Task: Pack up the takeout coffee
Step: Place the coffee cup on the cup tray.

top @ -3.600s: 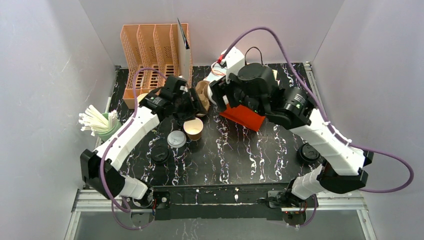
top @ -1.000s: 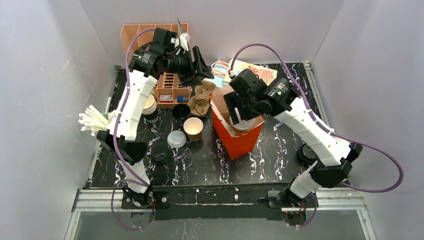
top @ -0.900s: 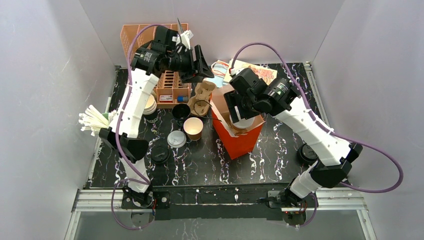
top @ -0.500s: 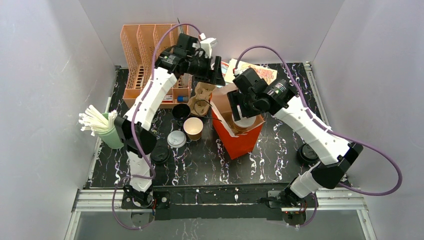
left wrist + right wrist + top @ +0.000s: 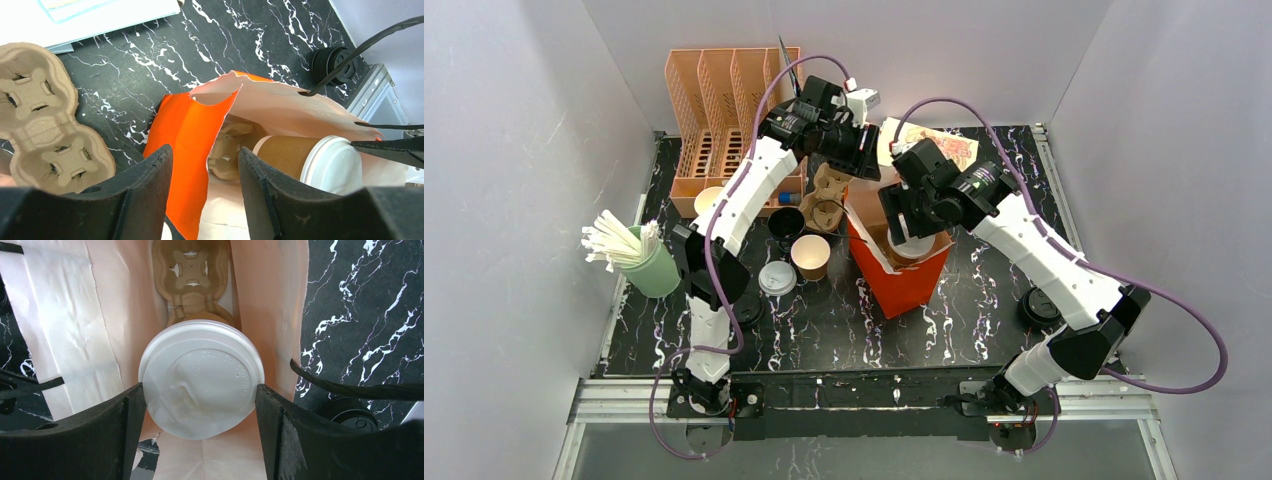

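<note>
ITEM: coffee cup (image 5: 201, 379), white lid on, sitting inside the open orange bag (image 5: 904, 285) at mid-table | GRIP: my right claw (image 5: 200, 395) is clamping it wide at the lid rim; my left claw (image 5: 205, 155) is straddling the bag's far-left edge, parted, pinching nothing | HANDLING: judging it light, crushable, lid slick; I am favouring the stiff rim over the soft paper wall.

The left arm (image 5: 746, 195) stretches far back and bends rightward at the wrist. Its left gripper (image 5: 204, 152) points down, jaws partly apart, gripping nothing. The right arm (image 5: 1044, 255) reaches inward; the right gripper (image 5: 200, 390) points down, fingers wide, clamping the lidded takeout coffee (image 5: 282, 156).
</note>
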You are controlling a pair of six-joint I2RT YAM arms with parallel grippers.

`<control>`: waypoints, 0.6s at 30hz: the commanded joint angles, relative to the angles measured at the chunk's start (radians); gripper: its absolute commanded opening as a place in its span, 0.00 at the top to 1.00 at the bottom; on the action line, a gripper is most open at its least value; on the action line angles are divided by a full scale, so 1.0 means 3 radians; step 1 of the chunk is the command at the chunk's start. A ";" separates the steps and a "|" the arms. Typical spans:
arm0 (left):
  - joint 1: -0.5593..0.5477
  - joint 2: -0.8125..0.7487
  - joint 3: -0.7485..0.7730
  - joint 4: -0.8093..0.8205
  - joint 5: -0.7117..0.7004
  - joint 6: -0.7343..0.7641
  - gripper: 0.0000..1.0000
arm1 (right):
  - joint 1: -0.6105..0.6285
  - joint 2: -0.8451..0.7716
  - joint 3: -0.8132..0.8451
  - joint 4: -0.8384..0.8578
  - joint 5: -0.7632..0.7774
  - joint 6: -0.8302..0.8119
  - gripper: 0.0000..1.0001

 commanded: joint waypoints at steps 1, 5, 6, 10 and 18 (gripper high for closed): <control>-0.0020 -0.0092 -0.0090 -0.0032 -0.0032 0.0127 0.53 | -0.0008 -0.0127 -0.0074 0.0122 -0.0075 -0.0046 0.71; -0.0145 -0.0141 -0.0231 -0.0066 0.0133 0.0420 0.50 | -0.0010 -0.0116 -0.0057 0.0142 -0.0100 -0.0066 0.71; -0.0222 -0.0157 -0.0209 -0.0103 0.0030 0.0553 0.54 | -0.0009 -0.0113 -0.0064 0.0154 -0.0105 -0.0074 0.71; -0.0452 -0.0359 -0.0331 0.0100 -0.0415 0.0924 0.87 | -0.0011 -0.0141 -0.0100 0.0191 -0.0115 -0.0096 0.73; -0.0703 -0.0807 -0.0611 0.0612 -0.0606 0.0988 1.00 | 0.0086 -0.0580 -0.0666 0.0383 -0.0273 -0.0166 0.74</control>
